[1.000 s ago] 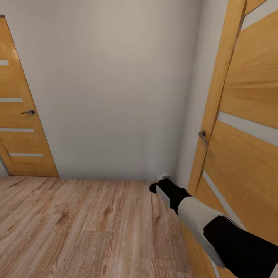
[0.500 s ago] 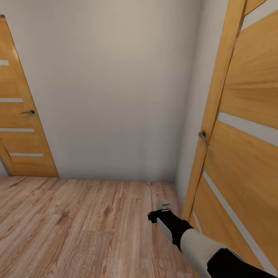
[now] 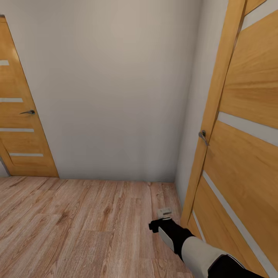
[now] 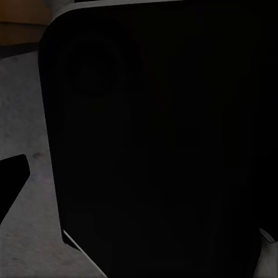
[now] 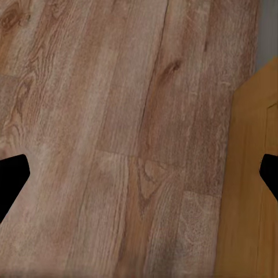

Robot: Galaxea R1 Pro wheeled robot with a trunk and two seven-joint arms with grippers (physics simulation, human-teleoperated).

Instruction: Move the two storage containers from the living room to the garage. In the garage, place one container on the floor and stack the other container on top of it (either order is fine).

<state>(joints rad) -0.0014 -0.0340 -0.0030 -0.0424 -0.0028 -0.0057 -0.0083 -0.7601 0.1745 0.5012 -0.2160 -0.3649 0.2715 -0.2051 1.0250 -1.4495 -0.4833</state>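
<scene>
Transit entry: right end effector [image 3: 165, 214] hanging spread wide and empty over wood plank floor [image 3: 77, 224] beside orange-wood door [image 3: 239, 154] at three o'clock; left end effector's state untellable; storage containers unlocated, handling unjudgeable.

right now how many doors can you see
2: one door at far left, shut against the white wall; one door close on the right beside the right arm. Others may lie outside the view.

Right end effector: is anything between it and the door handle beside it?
Nothing visible. The right end effector hangs low over the wood floor, and the handle sits higher up on the door beside it.
</scene>
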